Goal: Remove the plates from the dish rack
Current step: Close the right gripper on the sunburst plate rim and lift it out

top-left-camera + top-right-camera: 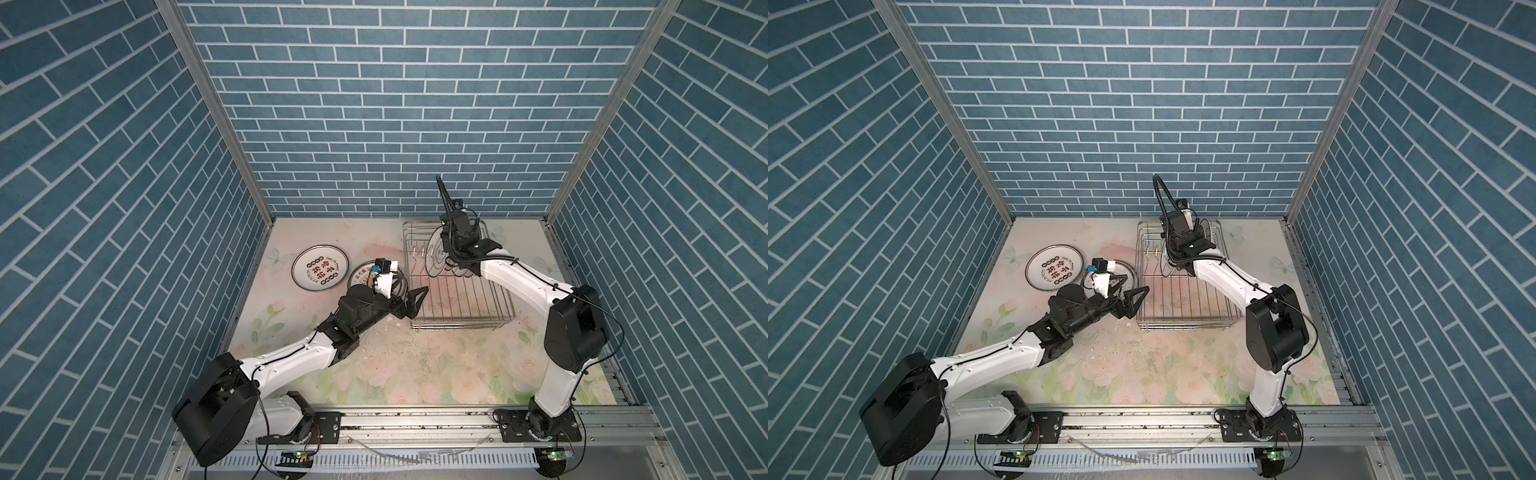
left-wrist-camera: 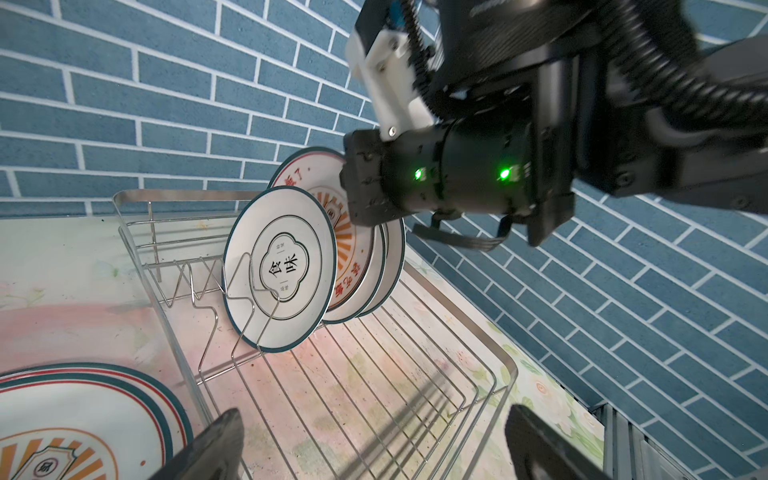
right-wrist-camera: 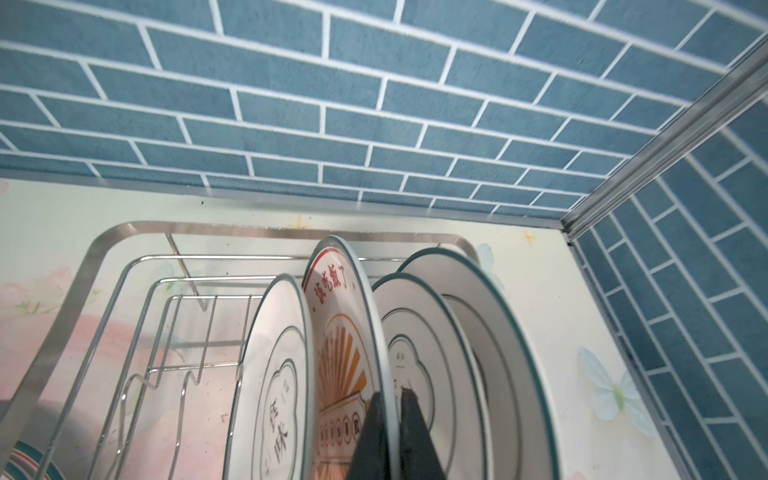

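Firmly gripped: 1 sunburst plate (image 3: 336, 340) in the dish rack (image 3: 208, 227).
Right jaws clamp its rim among 4 upright plates (image 3: 498, 332); left jaws gape wide beside the rack.

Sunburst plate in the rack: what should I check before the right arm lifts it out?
1. Right gripper shut on the sunburst plate rim: ok.
2. Flower-outline plate clear of it: cannot tell, they sit very close.
3. Left gripper open and empty: ok.
4. Dish rack prongs free of its lower edge: cannot tell, hidden.
5. Unloaded plates lying flat on the table: ok.
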You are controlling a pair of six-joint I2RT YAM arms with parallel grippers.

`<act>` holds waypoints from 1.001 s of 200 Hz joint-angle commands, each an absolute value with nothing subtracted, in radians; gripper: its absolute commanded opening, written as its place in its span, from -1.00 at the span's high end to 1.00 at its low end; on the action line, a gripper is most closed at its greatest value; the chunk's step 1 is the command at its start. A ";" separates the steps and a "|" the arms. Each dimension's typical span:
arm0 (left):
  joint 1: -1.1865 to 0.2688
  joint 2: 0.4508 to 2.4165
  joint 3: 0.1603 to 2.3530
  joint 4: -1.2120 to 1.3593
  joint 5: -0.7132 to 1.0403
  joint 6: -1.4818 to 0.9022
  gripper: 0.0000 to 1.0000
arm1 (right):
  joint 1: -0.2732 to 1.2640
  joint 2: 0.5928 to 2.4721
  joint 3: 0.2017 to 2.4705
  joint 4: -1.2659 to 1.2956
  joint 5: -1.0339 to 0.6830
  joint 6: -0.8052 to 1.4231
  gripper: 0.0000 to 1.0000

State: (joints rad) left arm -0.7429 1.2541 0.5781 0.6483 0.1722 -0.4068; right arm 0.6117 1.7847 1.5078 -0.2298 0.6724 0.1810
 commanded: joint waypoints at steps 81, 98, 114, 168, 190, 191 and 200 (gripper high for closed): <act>-0.747 1.204 0.545 0.655 0.105 -0.412 -0.99 | 0.665 1.514 1.360 -0.048 0.859 -0.030 0.96; -0.748 1.194 0.540 0.656 0.101 -0.415 -0.99 | 0.674 1.460 1.309 -0.007 0.857 -0.046 0.97; -0.748 1.182 0.533 0.661 0.106 -0.420 -0.99 | 0.681 1.403 1.255 0.031 0.842 -0.052 0.97; -0.747 1.162 0.501 0.723 0.145 -0.440 -0.99 | 0.674 1.192 1.102 0.056 0.602 0.038 0.98; -0.747 1.158 0.496 0.735 0.165 -0.448 -0.99 | 0.627 1.123 1.061 0.040 0.414 0.120 1.00; -0.747 1.158 0.496 0.736 0.165 -0.448 -0.99 | 0.624 1.120 1.060 0.041 0.405 0.125 1.00; -0.747 1.154 0.485 0.754 0.166 -0.450 -0.99 | 0.602 1.096 1.044 0.044 0.338 0.163 1.00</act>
State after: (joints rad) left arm -0.7433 1.1751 0.5102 0.6941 0.1390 -0.4381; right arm 0.6502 1.1698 1.0805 -0.0135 0.5709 0.0380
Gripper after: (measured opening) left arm 0.996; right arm 0.083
